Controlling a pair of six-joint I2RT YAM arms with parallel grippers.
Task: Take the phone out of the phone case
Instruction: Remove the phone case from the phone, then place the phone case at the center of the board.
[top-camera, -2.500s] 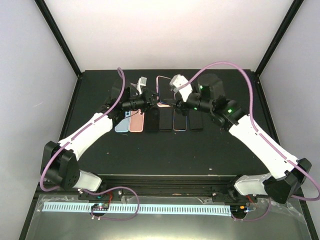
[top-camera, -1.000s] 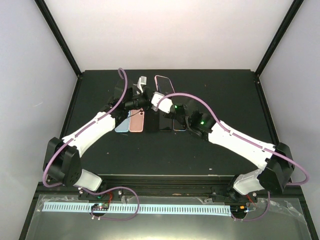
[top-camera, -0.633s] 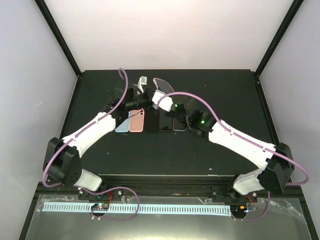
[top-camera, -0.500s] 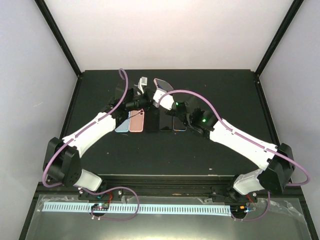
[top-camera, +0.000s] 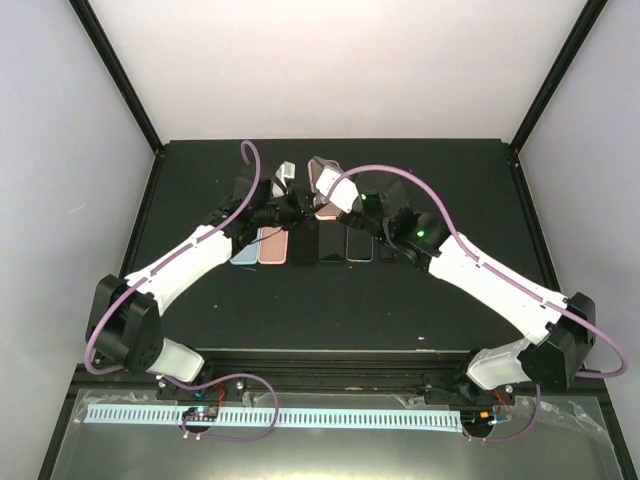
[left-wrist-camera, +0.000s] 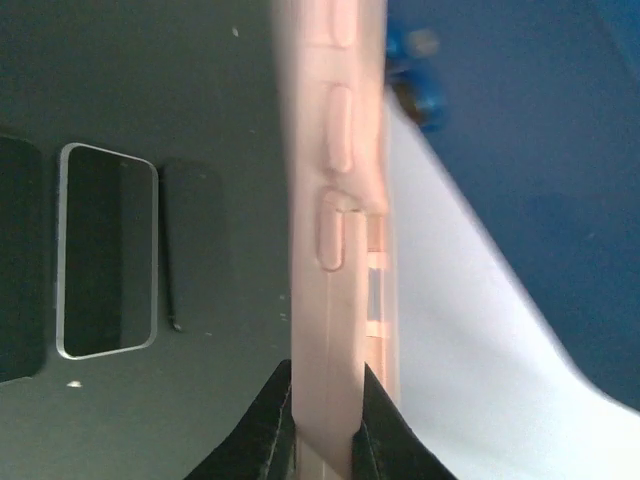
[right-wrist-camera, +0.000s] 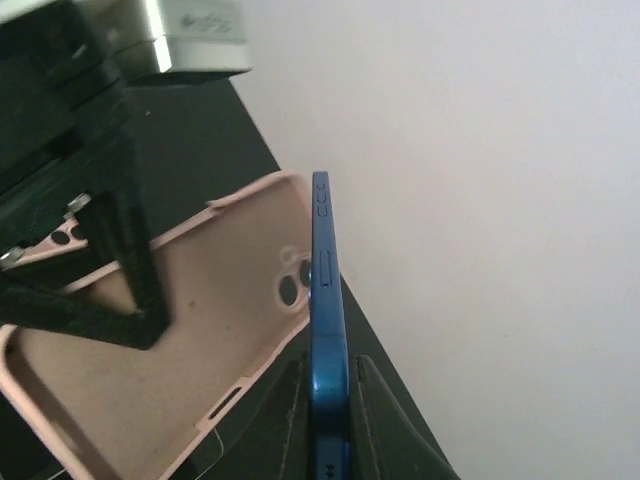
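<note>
Pulled back: right claw | slim blue phone | matte pink case

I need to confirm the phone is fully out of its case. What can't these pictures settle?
1. Right wrist view: the blue phone runs off the bottom edge inside the right gripper, so whether its lower end sits in the pink case is hidden.
2. Left wrist view: the phone is a blur behind the case.
3. Top view: both are too small to judge.
</note>
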